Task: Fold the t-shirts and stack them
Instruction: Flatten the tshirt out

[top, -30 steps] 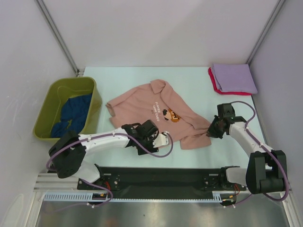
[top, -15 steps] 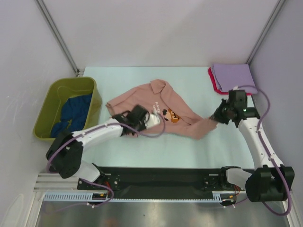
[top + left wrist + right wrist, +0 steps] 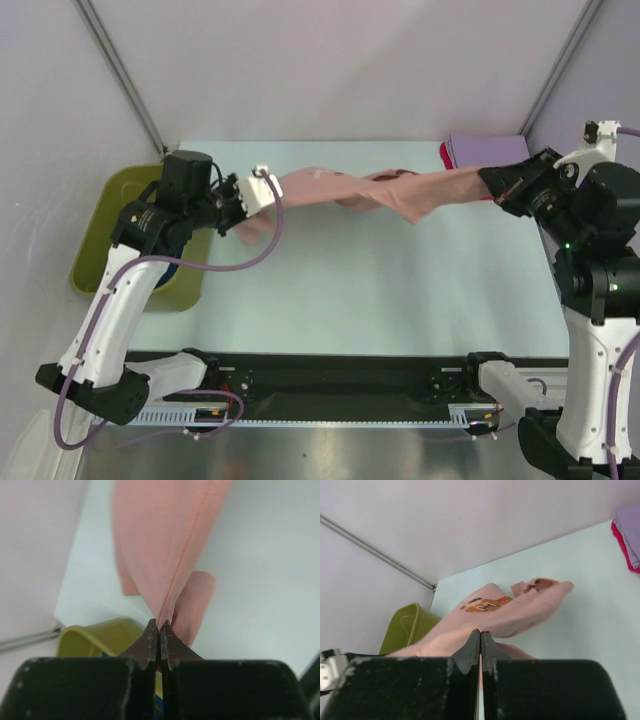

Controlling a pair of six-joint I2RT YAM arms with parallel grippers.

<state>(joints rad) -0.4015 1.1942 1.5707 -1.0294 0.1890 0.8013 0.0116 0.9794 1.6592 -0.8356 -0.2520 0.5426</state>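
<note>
Hanging clear of the table (image 3: 380, 290), the pink shirt (image 3: 400, 192) runs as a twisted band across the far half, strung between our two grippers. Its chest print shows only in the right wrist view, partly rolled under a fold; from above we cannot make it out. A loose flap droops below the left end, and we cannot tell whether it is a sleeve or a hem.

Our left gripper (image 3: 268, 186) is clamped on one end of the cloth, its fingers pinching a thin fold with no gap between them. Our right gripper (image 3: 487, 180) is closed just as tightly on the other end, and the fabric spreads away from its tips.

Behind the right gripper, the lavender shirt (image 3: 485, 150) lies folded in the far right corner on top of the red shirt (image 3: 445, 158). We see only a thin edge of the red one, and the gripper and stretched cloth hide the near side of both.

At the left, the tub (image 3: 95, 245) stands beside the table, and our left arm crosses over much of it. The blue shirt (image 3: 104, 655) inside is nearly hidden. We catch only bits of it, beside our left arm from above and in the left wrist view, too little to say how it lies.
</note>
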